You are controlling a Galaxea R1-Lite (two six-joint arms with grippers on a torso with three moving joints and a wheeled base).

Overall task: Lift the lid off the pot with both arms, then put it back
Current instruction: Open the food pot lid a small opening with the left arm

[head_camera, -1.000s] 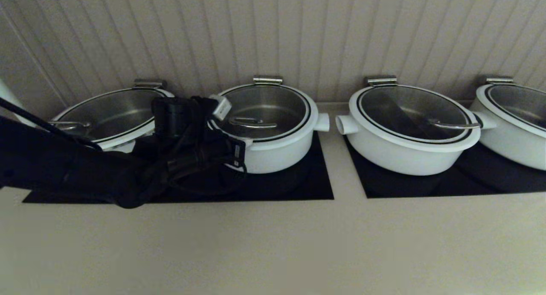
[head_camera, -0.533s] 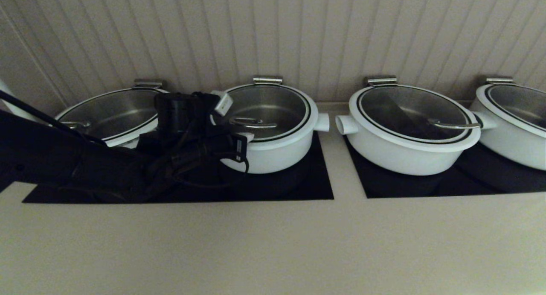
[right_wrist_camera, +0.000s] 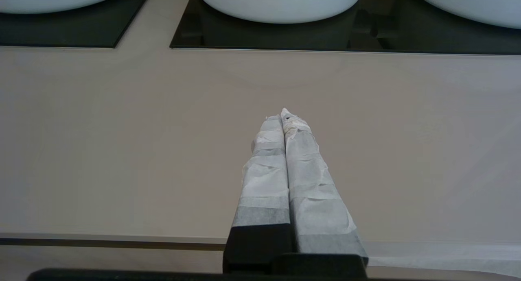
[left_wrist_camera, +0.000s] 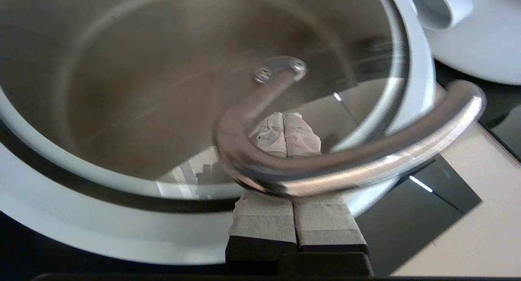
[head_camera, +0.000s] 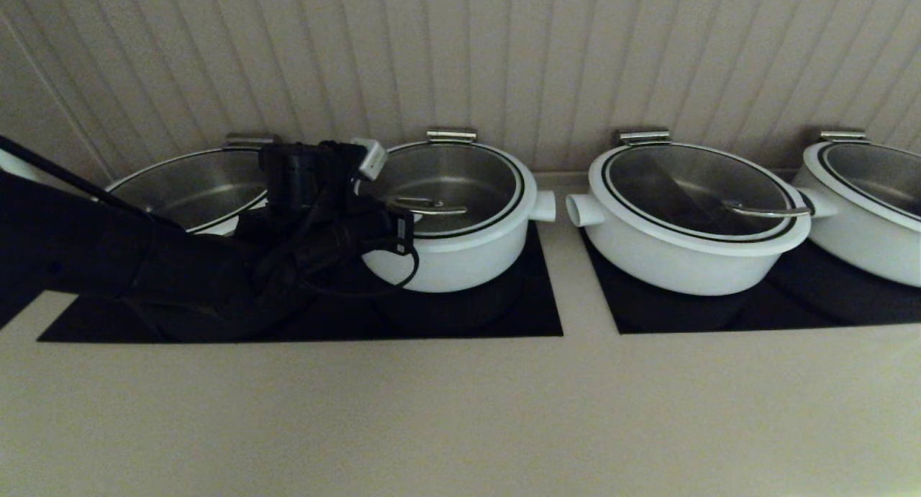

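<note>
The left arm (head_camera: 180, 281) reaches in from the left, low over the bench (head_camera: 460, 411), w/ its wrist at the near-left rim of the pot (head_camera: 460, 256). That pot is 2nd from left in a row of four along the far wall, sitting on a black cooktop panel (head_camera: 504, 317).

The lid (head_camera: 450, 188) lies on the pot. In the wrist view its rim looks slightly raised on the near side, but I can't say for sure it's clear of the pot.

The left pincer (left_wrist_camera: 285, 128) is closed: taped fingers (left_wrist_camera: 268, 132) pressed together, slid under the curved steel handle (left_wrist_camera: 346, 163) at the lid's centre. The bar rides over the fingers; it's hooked from below, not clamped.

The right pincer (right_wrist_camera: 285, 118) is closed on nothing. It hangs over bare bench nearer the robot, well apart from the pot, and is out of the head view.

Step, as I read it: start of the lift, w/ one arm engaged only.

Next move likely calls for:
- a straight-up rise, keeping the fingers level so the bar doesn't slide off the tips
- the right arm coming in to steady the lid, if both are to carry it
- slow going: glass lid, smooth round bar, a hooked hold could tip or swing.
</note>
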